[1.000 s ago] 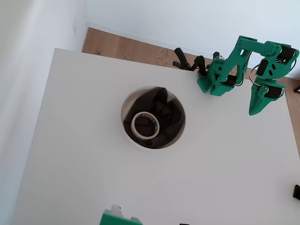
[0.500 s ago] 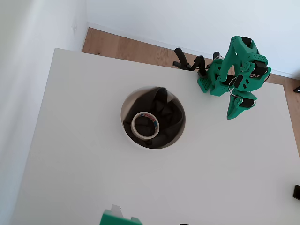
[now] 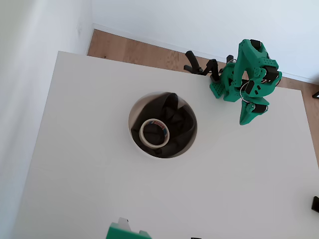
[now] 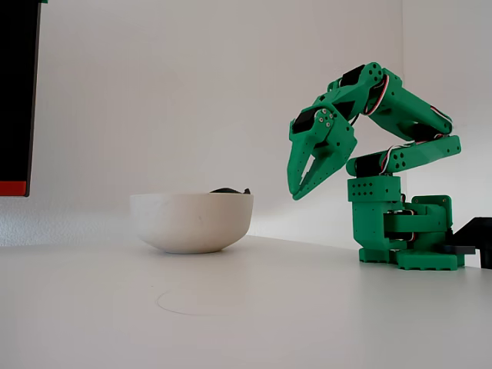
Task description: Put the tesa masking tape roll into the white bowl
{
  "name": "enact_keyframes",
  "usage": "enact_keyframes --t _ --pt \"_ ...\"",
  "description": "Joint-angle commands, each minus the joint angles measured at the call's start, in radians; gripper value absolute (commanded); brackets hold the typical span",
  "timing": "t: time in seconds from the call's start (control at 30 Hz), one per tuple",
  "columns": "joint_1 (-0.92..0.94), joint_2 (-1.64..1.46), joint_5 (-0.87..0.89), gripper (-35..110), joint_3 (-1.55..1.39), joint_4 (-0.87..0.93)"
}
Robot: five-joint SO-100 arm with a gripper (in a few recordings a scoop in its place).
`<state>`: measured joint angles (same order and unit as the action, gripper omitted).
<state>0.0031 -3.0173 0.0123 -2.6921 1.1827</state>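
Note:
The white bowl (image 3: pixel 130 119) stands at the middle of the white table, lined with a dark cloth (image 3: pixel 177 124). The tesa masking tape roll (image 3: pixel 154 133) lies flat inside the bowl on the cloth, left of centre, with its red and blue label on the inner core. My green gripper (image 3: pixel 245 119) hangs shut and empty to the right of the bowl, close to the arm's base (image 3: pixel 224 88). In the fixed view the gripper (image 4: pixel 295 194) points down above the table, right of the bowl (image 4: pixel 191 223). There the bowl's wall hides the tape, and a bit of cloth (image 4: pixel 229 190) peeks over the rim.
Black clamps (image 3: pixel 201 66) hold the arm's base at the table's far edge, with wooden floor beyond. A small black object (image 3: pixel 315 204) sits at the right edge. A black panel (image 4: pixel 15 100) hangs at the left of the fixed view.
The arm has folded back and the gripper has swung left, from out at the right to close beside the base. The tape has stayed in the bowl.

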Motion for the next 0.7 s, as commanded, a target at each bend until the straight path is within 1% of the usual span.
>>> enact_keyframes --t 0.0,0.17,0.43,0.67 --pt "0.008 -0.041 0.028 -8 -0.021 0.008" --pt "-0.006 -0.169 0.054 -8 -0.089 0.048" --pt "-0.006 -0.374 0.049 -8 -0.181 0.132" --pt "-0.029 -0.374 0.075 -8 -0.210 0.164"
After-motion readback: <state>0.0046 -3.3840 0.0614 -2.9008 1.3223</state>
